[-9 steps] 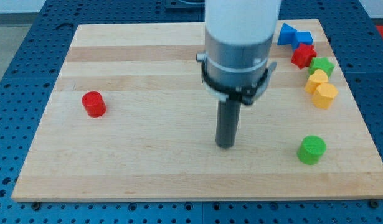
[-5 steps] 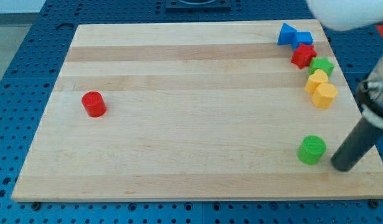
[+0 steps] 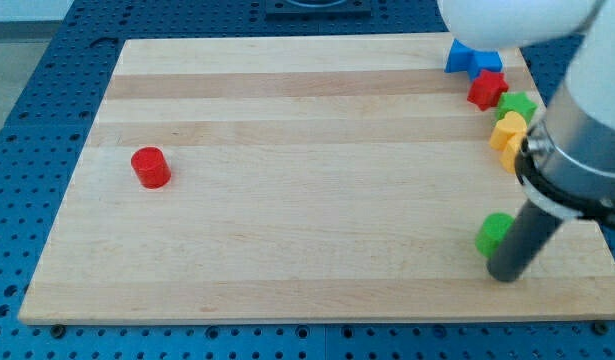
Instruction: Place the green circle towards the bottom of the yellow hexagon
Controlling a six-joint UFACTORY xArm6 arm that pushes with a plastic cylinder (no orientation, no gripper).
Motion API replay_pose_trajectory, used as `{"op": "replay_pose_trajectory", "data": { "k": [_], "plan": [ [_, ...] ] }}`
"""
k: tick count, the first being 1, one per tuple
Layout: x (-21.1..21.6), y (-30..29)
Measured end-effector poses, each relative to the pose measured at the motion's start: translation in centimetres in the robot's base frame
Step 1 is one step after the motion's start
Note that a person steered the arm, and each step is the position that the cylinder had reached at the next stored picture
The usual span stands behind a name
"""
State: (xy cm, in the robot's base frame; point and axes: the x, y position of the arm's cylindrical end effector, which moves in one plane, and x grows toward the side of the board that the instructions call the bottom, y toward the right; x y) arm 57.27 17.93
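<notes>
My tip (image 3: 507, 276) rests on the wooden worktop (image 3: 287, 200); this tool is a bare rod with nothing to clench. The green circle (image 3: 492, 233) sits touching the rod, just up and to the view's left of the tip, partly hidden by it. The yellow hexagon (image 3: 514, 152) lies further up, mostly covered by the arm, below a yellow block (image 3: 506, 128), green star (image 3: 518, 103), red star (image 3: 486, 88) and blue blocks (image 3: 470, 57). A red cylinder (image 3: 150, 167) stands well apart to the view's left.
</notes>
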Motion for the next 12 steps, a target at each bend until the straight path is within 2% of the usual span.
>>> {"op": "replay_pose_trajectory", "data": {
  "k": [1, 2, 5, 6, 8, 9, 10, 11, 12],
  "plan": [
    [-4.2, 0.0],
    [-5.3, 0.0],
    [-5.4, -4.5],
    [-6.6, -3.5],
    [-7.9, 2.2],
    [-7.9, 2.4],
    [-6.4, -3.7],
    [-8.4, -12.4],
    [-15.4, -15.1]
  ]
}}
